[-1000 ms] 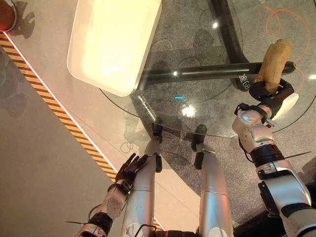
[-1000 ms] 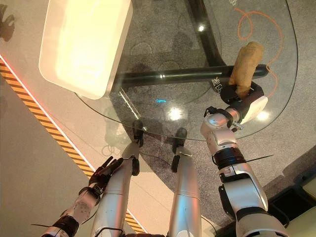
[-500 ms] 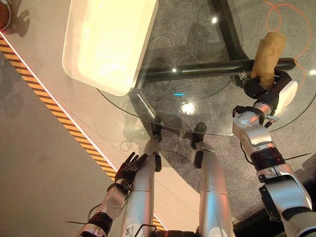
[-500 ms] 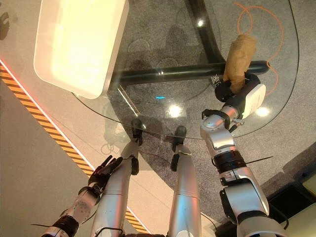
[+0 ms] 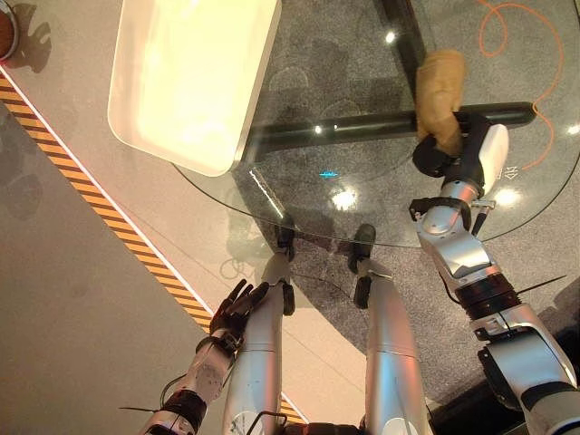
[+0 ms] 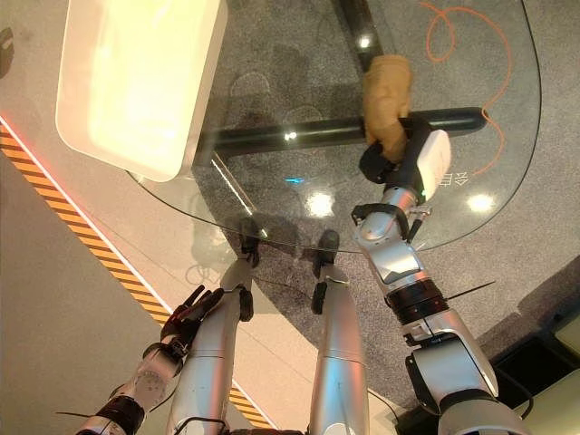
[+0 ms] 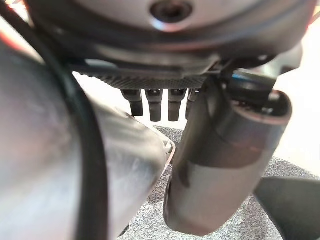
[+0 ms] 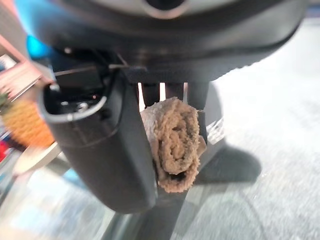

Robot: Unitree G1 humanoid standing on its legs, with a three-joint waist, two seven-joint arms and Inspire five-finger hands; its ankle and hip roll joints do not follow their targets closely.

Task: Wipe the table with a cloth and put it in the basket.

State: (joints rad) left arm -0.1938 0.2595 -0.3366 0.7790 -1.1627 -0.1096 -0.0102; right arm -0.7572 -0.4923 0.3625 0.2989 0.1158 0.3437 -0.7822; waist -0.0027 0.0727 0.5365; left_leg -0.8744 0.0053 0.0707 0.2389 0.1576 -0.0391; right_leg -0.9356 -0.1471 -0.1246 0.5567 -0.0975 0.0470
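A rolled tan cloth (image 5: pixel 438 86) lies on the round glass table (image 5: pixel 299 231), right of the middle. My right hand (image 5: pixel 453 159) is shut on its near end, and in the right wrist view the cloth (image 8: pixel 175 142) sits pinched between thumb and fingers. A white rectangular basket (image 5: pixel 190 82) stands at the table's far left. My left hand (image 5: pixel 237 308) hangs low beside the table's near edge, its fingers (image 7: pixel 155 102) straight and holding nothing.
A black tubular frame (image 5: pixel 362 131) runs under the glass. An orange line (image 5: pixel 507 27) loops on the glass at the table's right side. A yellow-and-black striped tape (image 5: pixel 100 199) crosses the floor on the left.
My right hand has slid the cloth leftward across the glass, from the right rim towards the middle. The left hand has stayed where it was.
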